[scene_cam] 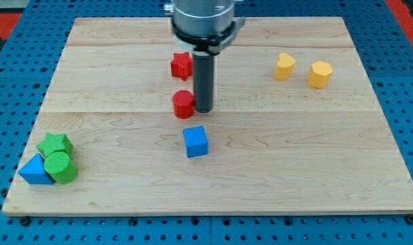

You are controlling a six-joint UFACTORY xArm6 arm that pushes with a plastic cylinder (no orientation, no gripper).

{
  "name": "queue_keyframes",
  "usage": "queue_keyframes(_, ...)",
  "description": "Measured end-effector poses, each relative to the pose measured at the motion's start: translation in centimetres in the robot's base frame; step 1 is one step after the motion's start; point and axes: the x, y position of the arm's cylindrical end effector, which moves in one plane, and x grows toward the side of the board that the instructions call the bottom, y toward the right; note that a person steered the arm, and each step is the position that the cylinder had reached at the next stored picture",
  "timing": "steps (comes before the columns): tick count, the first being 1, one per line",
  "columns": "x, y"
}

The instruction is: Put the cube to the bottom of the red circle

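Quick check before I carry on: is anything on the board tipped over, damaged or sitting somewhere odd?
Nothing stands out. All blocks sit flat on the wooden board, none damaged or over the edge. The blue cube lies just below the red circle, and my tip rests right beside that circle on the view's right.

Blue cube (pixel 195 141): resting flat on board, slightly rotated, near centre. Red circle (pixel 184 103): short upright cylinder, just above cube toward view's top, not touching.

Arm enters from the far edge, centre of scene. Grey cylindrical wrist housing visible, cropped at its upper part. Straight dark rod descends vertically from it. My tip (pixel 203 109) rests at table height, upright, no tilt observed.
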Motion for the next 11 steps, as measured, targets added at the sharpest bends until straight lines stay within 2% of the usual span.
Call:
queue_keyframes(1, 0.0, 0.3)
queue_keyframes(2, 1.7, 7.7)
queue_keyframes(3, 6.9, 9.8)
queue_keyframes(4, 9.7, 7.6)
queue_keyframes(5, 9.7, 3.7)
queue_keyframes(7, 8.9, 5.0)
queue_keyframes(8, 5.6, 3.7)
queue_keyframes(10, 5.7, -1.7)
queue_keyframes(11, 5.7, 4.4)
